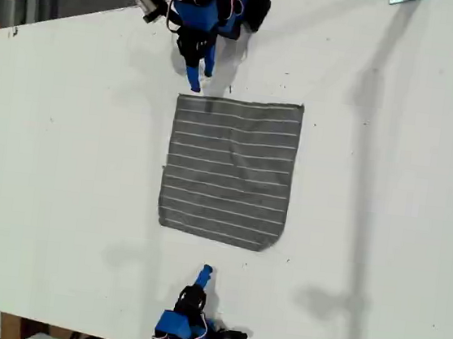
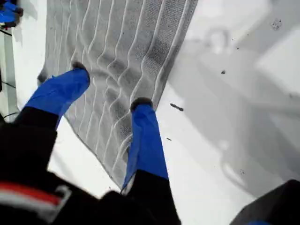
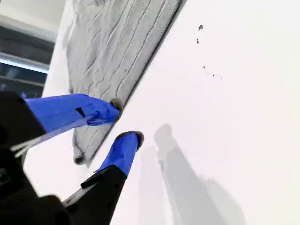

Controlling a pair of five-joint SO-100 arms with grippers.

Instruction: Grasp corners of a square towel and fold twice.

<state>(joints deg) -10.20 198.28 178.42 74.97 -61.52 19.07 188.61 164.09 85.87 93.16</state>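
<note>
Step in hand: reach for the 1st fold; nothing gripped yet. The towel lies flat and unfolded at mid-table, stripes running left-right in the exterior view.

My first gripper hangs at the towel's far-left corner as the exterior view shows it. Claw spread wide, holding nothing. In its wrist view the 2 fingertips straddle the cloth near that corner; cannot tell whether they touch.

My second gripper is at the near side, claw about half open and empty, over bare table just beside a towel edge, close to a corner.

Next move, as I judge it: each claw settles onto its own corner, pinches 1 layer, then both lift together. Risk: the fingers may push the soft cloth into wrinkles.
</note>
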